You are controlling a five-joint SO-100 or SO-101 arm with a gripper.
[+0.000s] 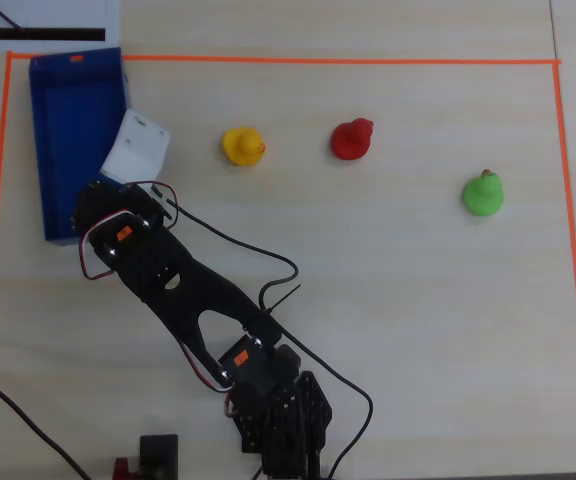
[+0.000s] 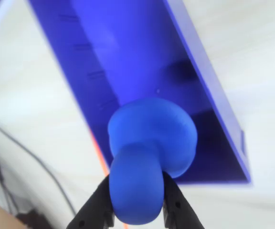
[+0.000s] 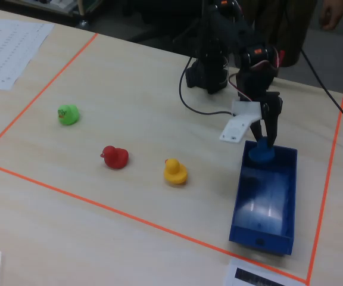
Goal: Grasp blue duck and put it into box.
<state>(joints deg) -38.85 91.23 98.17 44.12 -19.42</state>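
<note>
In the wrist view my gripper (image 2: 136,200) is shut on the blue duck (image 2: 147,152), pinching it between the two black fingers (image 2: 99,202) over the near end of the blue box (image 2: 128,52). In the fixed view the gripper (image 3: 267,140) holds the duck (image 3: 261,154) at the box's (image 3: 265,202) end nearest the arm, just above or on the rim. In the overhead view the arm covers the duck; only the box (image 1: 73,140) shows at the left.
A yellow duck (image 1: 242,146), a red duck (image 1: 352,139) and a green duck (image 1: 484,193) stand on the table inside the orange tape border (image 1: 288,61). A white camera mount (image 1: 136,147) on the wrist overhangs the box edge. Cables (image 1: 268,290) trail from the arm.
</note>
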